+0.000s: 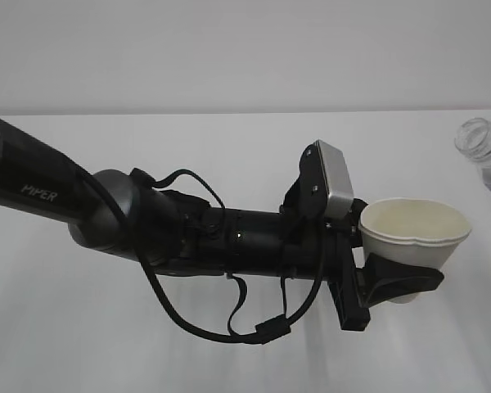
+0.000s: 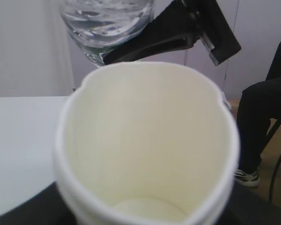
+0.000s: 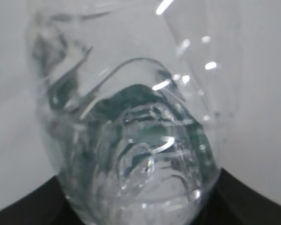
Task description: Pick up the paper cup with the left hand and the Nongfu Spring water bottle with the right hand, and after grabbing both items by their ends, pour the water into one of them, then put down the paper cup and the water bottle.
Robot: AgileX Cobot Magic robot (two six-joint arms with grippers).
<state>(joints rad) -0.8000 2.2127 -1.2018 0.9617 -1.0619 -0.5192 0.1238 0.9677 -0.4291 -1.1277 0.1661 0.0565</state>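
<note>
From the left of the exterior frame the left hand (image 1: 397,282) reaches across the white bench (image 1: 229,147), its jaws pinching the paper cup (image 1: 413,233) at centre right, rim squeezed out of round and mouth up. At the upper right edge, the Nongfu Spring water bottle (image 1: 480,143) shows its open neck. The right hand (image 2: 178,33) has its jaws clamped on the bottle, water (image 3: 140,159) visible inside.

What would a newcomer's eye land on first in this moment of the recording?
First, the long black left hand stretching across the white table from the left, clamped on the squeezed, empty paper cup held clear of the surface. Next, the Nongfu Spring water bottle, its open neck showing at the far right edge; the left wrist view shows it gripped by the right hand above and beyond the cup's rim.
</note>
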